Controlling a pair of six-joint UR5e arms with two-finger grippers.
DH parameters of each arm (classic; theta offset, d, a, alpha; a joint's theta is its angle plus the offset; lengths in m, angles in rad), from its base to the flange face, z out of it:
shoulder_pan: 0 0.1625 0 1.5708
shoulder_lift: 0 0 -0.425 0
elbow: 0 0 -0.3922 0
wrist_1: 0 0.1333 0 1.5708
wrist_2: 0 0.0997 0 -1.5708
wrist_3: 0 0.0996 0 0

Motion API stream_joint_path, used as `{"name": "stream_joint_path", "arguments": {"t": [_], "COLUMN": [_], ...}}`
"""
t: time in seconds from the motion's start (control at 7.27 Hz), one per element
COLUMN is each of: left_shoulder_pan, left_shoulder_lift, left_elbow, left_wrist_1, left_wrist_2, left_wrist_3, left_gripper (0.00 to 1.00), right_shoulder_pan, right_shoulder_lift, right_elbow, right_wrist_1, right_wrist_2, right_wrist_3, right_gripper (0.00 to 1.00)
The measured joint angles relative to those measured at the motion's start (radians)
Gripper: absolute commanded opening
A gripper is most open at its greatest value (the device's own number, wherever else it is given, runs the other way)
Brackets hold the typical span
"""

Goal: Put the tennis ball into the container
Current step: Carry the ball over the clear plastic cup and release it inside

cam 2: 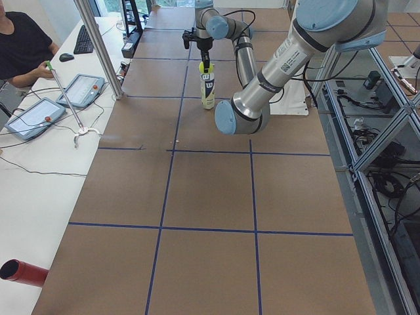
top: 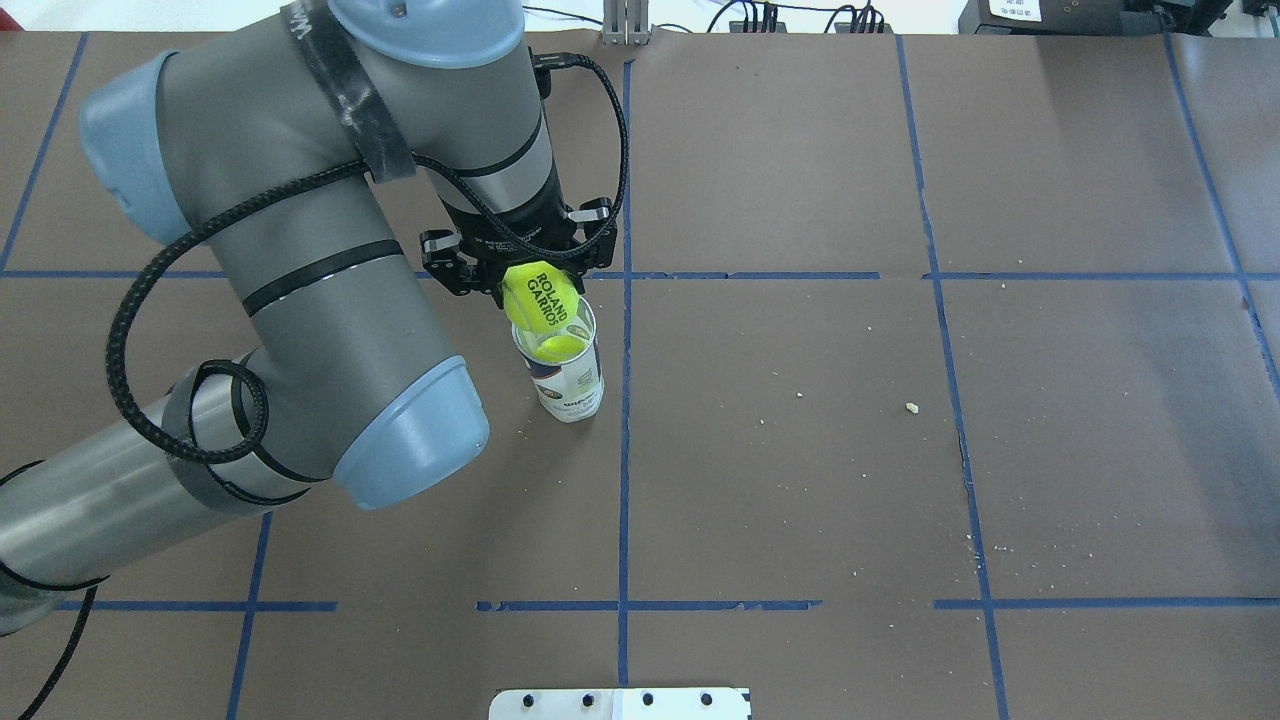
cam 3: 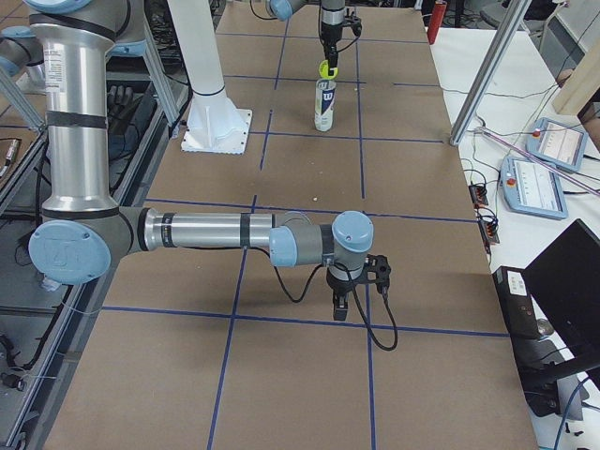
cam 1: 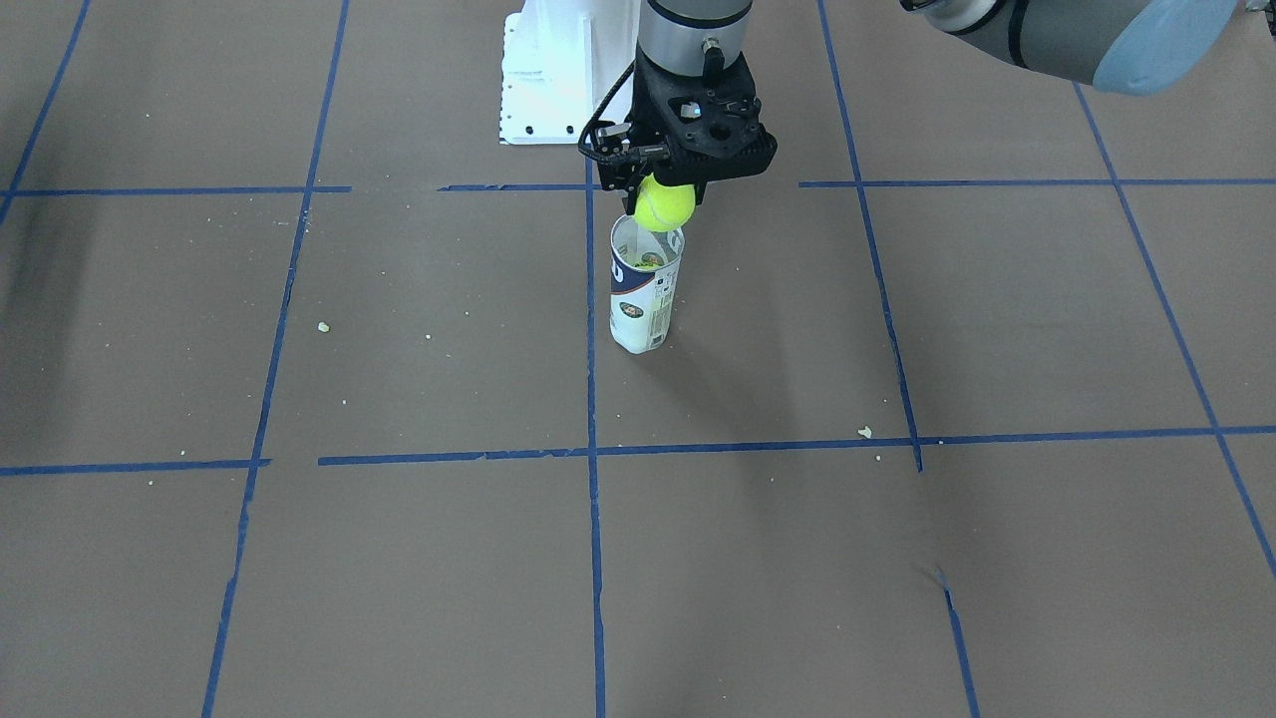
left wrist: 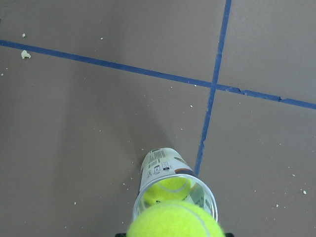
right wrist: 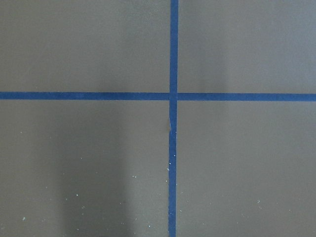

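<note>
Yellow-green ball: the fuzzy neon tennis ball (cam 1: 665, 204), with dark lettering on its skin, hangs right over the can's mouth. Whether it grazes the rim I cannot tell.
Left gripper: the black two-finger left gripper (cam 1: 668, 191) has its jaws pressed on the ball's sides, with the wrist pointing straight down.
Can: the clear plastic cylindrical container (cam 1: 646, 299) with a white and navy label stands upright and open-mouthed on the brown paper-covered table (cam 1: 897, 558). It is just beside a blue tape line (top: 625, 420).
Already inside: a second yellow-green ball (left wrist: 170, 187) sits inside the can and shows through the wall. The space above it looks enough for one more.
Why held so: my guess is that the side pinch from above leaves the ball's underside free, so it can drop along the can's axis once let go.
Tight edge: the rim is the critical edge, since the ball looks barely narrower than the opening. From these angles I cannot judge how well it is centred.
Risk: nothing braces the can, so a nudge on the rim could tip it.
Room around: the white metal base plate (cam 1: 543, 90) lies behind the can, apart from it, and pale crumbs (cam 1: 864, 432) dot the paper.
Right gripper: the black right gripper (cam 3: 354, 298) hangs low over a tape crossing, well apart from the can. I cannot tell whether its fingers are spread.
</note>
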Motion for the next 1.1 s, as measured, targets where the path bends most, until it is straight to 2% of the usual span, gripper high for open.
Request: {"name": "stream_joint_path", "arguments": {"t": [0.14,0.28,1.1], "left_shoulder_pan": [0.002,0.003,0.015], "left_shoulder_lift": [0.003,0.005,0.033], "left_elbow": [0.005,0.007,-0.019], "left_wrist_1": [-0.006,-0.009,-0.040], "left_wrist_2": [0.003,0.003,0.016], "left_wrist_3": [0.001,0.004,0.011], "left_gripper": [0.77,1.00,1.00], "right_shoulder_pan": [0.000,0.000,0.001], "right_shoulder_lift": [0.000,0.000,0.000], "right_elbow": [0.000,0.000,0.000], "right_wrist_1": [0.000,0.000,0.000], "right_wrist_2": [0.000,0.000,0.000], "right_wrist_3": [0.000,0.000,0.000], "right_gripper": [1.00,1.00,1.00]}}
